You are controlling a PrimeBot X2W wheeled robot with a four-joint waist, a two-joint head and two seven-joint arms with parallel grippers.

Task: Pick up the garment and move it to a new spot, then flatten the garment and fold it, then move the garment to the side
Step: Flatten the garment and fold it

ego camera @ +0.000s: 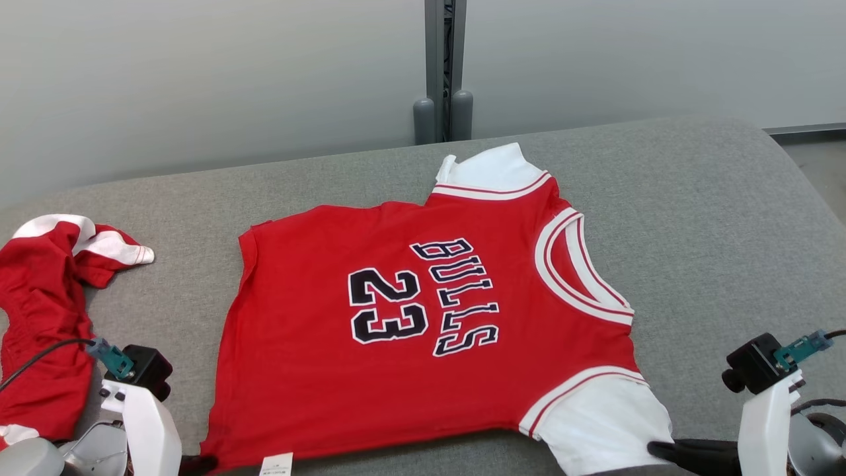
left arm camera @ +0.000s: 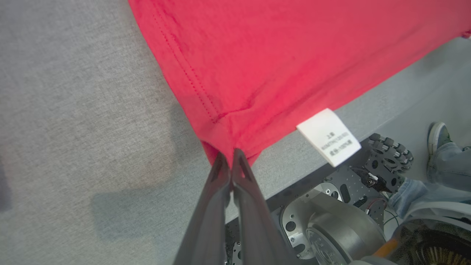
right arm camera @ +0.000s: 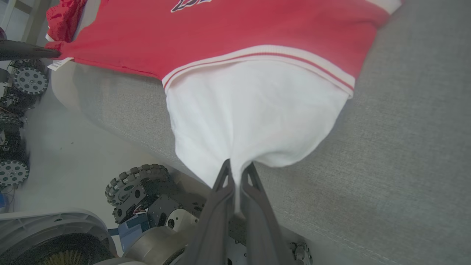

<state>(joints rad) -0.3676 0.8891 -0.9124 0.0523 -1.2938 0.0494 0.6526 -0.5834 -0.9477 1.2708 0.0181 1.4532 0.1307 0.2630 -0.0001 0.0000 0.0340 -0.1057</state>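
The garment (ego camera: 410,377) is a red jersey with white sleeves and "BULLS 23" on it. It lies spread flat on the grey padded table (ego camera: 714,218), collar to the right. My left gripper (ego camera: 192,463) is shut on its near-left hem corner; the left wrist view shows the two fingers of the left gripper (left arm camera: 230,154) pinching red cloth of the garment (left arm camera: 276,55) beside a white label (left arm camera: 329,137). My right gripper (ego camera: 661,449) is shut on the near white sleeve (right arm camera: 257,110), the cloth bunching between the fingers of the right gripper (right arm camera: 237,167) at the table's front edge.
A second red and white piece of clothing (ego camera: 46,311) lies crumpled at the table's left end. A grey post (ego camera: 443,73) stands behind the table. Below the front edge are my base's wheels (right arm camera: 136,180) and a person's shoe (left arm camera: 438,140).
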